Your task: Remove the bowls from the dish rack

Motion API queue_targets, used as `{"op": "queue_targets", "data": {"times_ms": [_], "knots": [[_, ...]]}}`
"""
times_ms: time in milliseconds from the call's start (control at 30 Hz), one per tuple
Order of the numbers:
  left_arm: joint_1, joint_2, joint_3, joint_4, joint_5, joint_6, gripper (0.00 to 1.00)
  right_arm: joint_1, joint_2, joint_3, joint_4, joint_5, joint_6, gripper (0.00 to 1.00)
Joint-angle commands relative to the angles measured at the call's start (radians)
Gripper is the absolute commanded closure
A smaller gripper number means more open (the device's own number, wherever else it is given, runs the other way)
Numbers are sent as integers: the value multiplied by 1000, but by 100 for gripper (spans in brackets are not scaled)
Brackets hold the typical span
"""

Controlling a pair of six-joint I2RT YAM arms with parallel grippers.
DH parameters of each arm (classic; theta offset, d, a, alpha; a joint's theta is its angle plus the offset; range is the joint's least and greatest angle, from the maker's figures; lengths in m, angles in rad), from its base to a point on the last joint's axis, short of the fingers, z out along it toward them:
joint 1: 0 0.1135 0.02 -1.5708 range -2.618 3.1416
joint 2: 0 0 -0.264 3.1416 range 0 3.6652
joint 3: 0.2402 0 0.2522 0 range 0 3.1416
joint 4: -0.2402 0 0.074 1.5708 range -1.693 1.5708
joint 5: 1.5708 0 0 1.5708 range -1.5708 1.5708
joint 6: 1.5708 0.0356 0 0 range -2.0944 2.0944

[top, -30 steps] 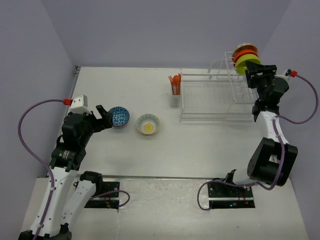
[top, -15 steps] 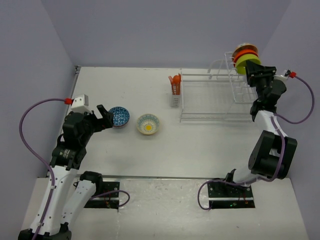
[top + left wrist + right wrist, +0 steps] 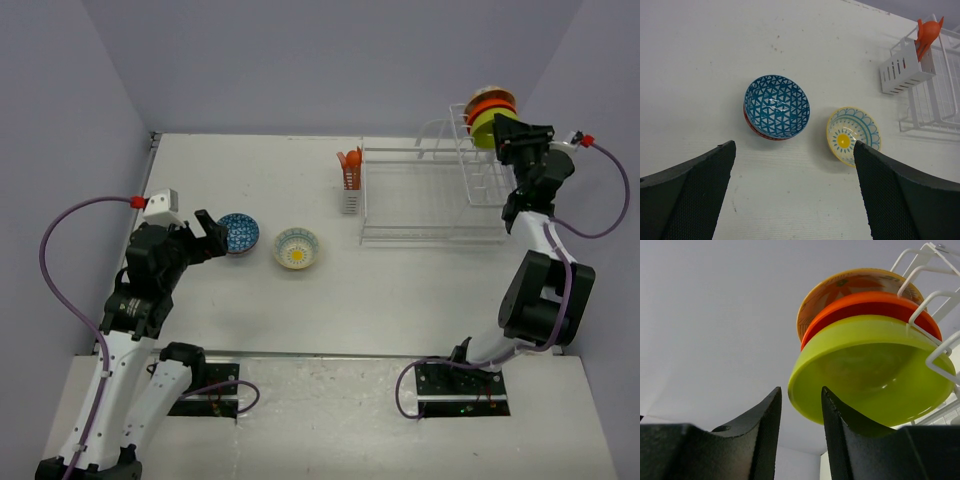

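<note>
Pale lilac walls on three sides, and a white tabletop (image 3: 400, 290) spread out below. Over on the left, the left claw (image 3: 207, 233) hangs released, its fingers spread wide with nothing between them, just left of the blue-patterned bowl (image 3: 776, 106). That bowl sits upright on the tabletop, and a red rim peeks out underneath it. Just right of it, close but apart, the cream bowl (image 3: 853, 135) sits with its yellow centre facing up. Moving right, a white utensil caddy (image 3: 350, 198) with something orange poking out hangs on the left end of the dish rack (image 3: 430, 238). The flat frame of the rack looks bare. At its far right end, three bowls stand on edge in the raised slots: the lime-green bowl (image 3: 875, 370) is nearest, the orange bowl (image 3: 865, 302) behind it, and the leafy bowl (image 3: 850, 282) farthest back. The right claw (image 3: 801, 392) is up there, its fingers a little apart and straddling the lime-green bowl's rim. A sliver of gap shows on one side, so it is not clenched.
</note>
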Motion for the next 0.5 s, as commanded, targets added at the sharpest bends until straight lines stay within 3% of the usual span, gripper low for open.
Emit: {"op": "queue_targets", "data": {"times_ms": [0,200,300,467], "knots": [[-9,-3,-5,27,9,32,0,11,9,61,22,18,5,62],[-14,-2,-6,27,8,31,0,12,23,80,10,42,5,65],[-14,-3,-8,27,11,31,0,14,26,84,8,48,5,73],[-14,-5,-8,28,11,31,0,17,34,98,1,64,4,79]]}}
